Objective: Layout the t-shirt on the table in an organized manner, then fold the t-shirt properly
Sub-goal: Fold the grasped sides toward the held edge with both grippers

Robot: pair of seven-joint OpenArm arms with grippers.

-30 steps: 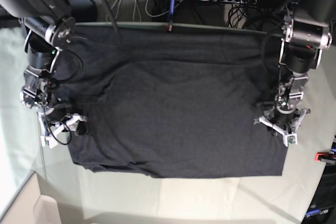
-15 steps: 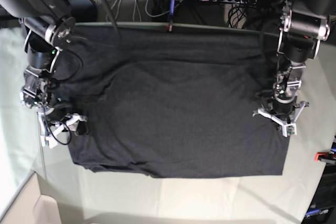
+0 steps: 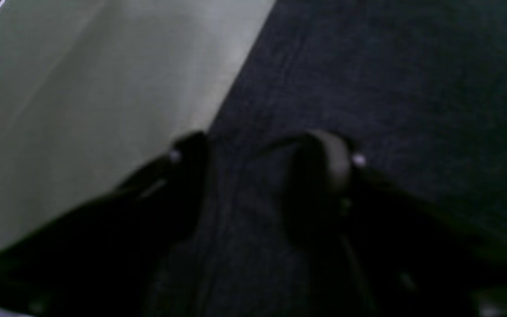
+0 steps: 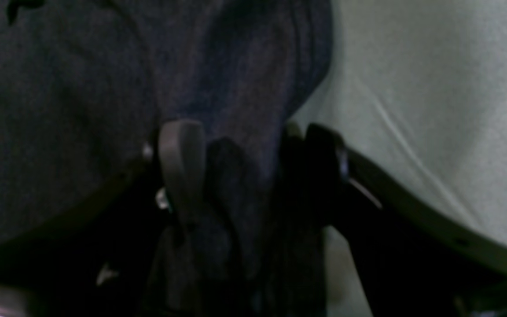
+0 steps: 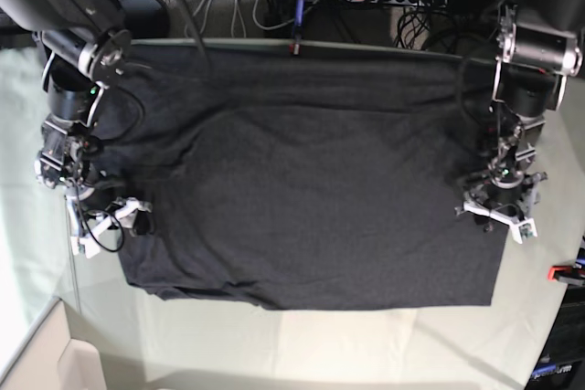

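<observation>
**A:** What do you have on the left wrist?

**B:** I see the left gripper (image 3: 264, 152) with its jaws parted, straddling the edge of the t-shirt (image 3: 390, 88); one fingertip sits at the hem where the table (image 3: 82, 88) shows, the other rests on dark cloth; nothing pinched that I can make out.

**A:** Right wrist?

**B:** The right gripper (image 4: 244, 145) has a bunched fold of the t-shirt (image 4: 60, 88) between its fingers, jaws wide around it; pale table (image 4: 434, 88) beside it.

**A:** Base view?

**B:** The t-shirt (image 5: 311, 180) lies spread flat across the table (image 5: 302, 335); right gripper (image 5: 114, 221) at one side edge, left gripper (image 5: 498, 215) at the opposite edge.
</observation>
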